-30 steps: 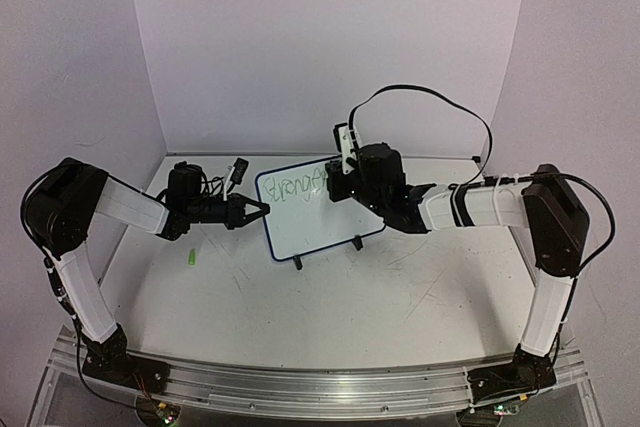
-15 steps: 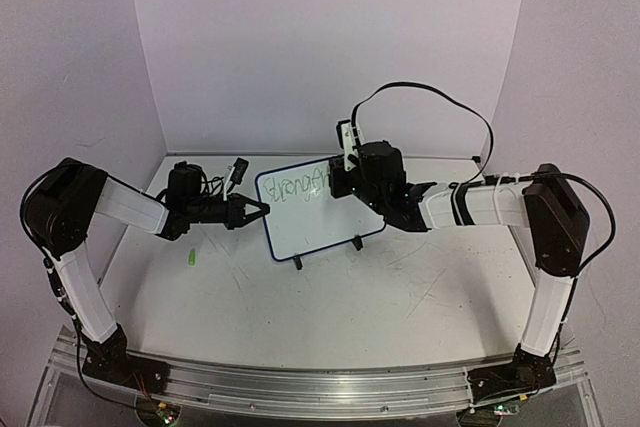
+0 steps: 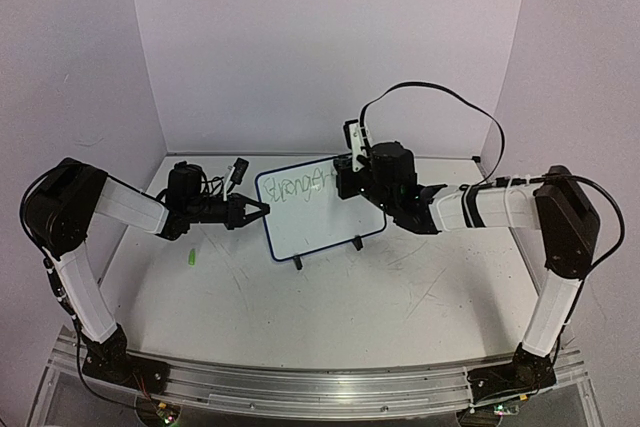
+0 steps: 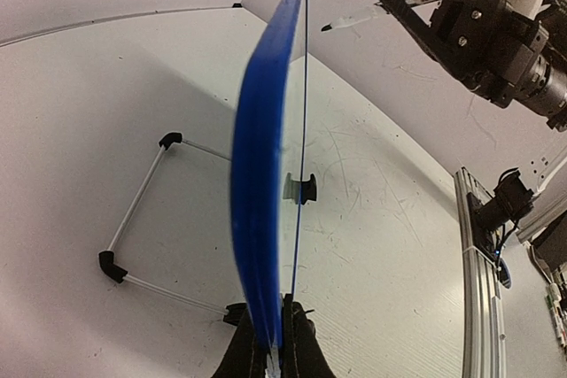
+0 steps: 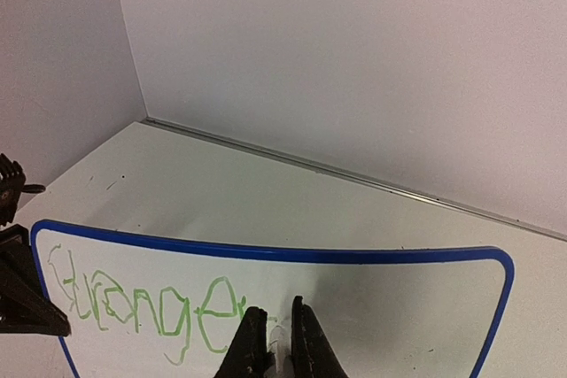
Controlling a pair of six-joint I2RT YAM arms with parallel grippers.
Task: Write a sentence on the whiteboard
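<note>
Showing the whiteboard (image 3: 318, 209) standing at the middle of the table (image 3: 330, 297) on two black clip feet, leaning back slightly, blue-framed with rounded corners. Carrying the sentence (image 5: 146, 303) in thin green marker along the top edge, one line only, reading roughly "Stronger". Being steadied at the left edge by the left gripper (image 4: 273, 320), fingers pressed tight onto the frame. Being met at the lettering's right end by the right gripper (image 5: 276, 316), pinching a pen (image 4: 359, 17) with its tip just beside the white face, contact impossible to tell. Sitting slightly farther right than a second ago, wrist and forearm too, while leaving board and left arm unmoved.
</note>
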